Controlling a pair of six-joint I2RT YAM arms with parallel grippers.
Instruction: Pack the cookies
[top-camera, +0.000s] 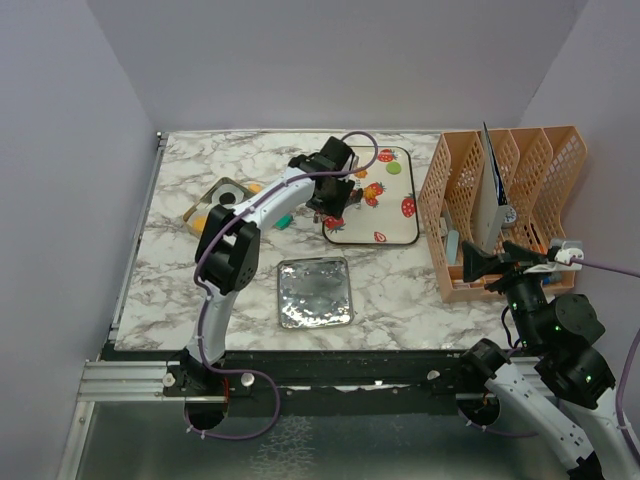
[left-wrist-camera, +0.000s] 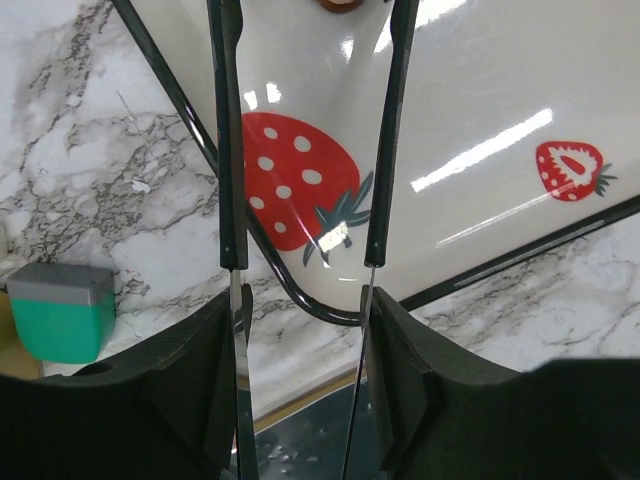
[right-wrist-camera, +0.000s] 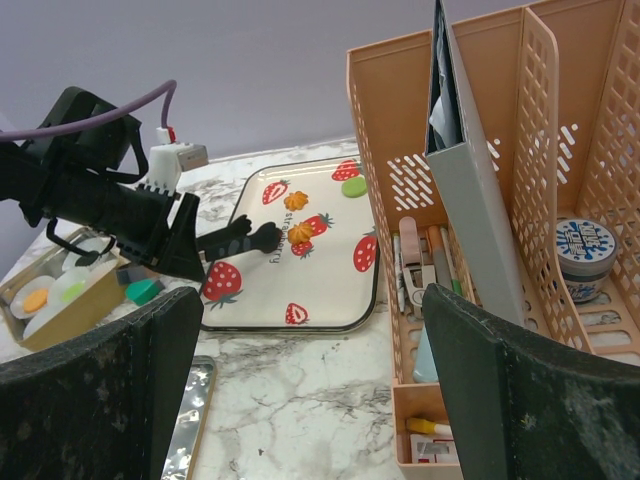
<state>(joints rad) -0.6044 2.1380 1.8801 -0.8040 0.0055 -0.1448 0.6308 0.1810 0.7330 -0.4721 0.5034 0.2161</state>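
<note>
I judge packing begun: one orange and one green cookie (right-wrist-camera: 35, 298) sit in the box (top-camera: 192, 212) at the tray's (top-camera: 400, 238) nine o'clock, three cookies (right-wrist-camera: 296, 200) lie on the tray, my left tool (right-wrist-camera: 262, 238) hovers apart and empty over its seven o'clock corner, and my right tool (top-camera: 472, 262) gapes idle.

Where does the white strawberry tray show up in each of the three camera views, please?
Top external: the strawberry tray lies right of centre on the marble, left of the peach organiser.
Left wrist: the tray fills the upper right, with one rounded corner at bottom centre.
Right wrist: the tray lies centre-left, beside the organiser.
Shared landmark: the left pincer, open over the tray.
</note>
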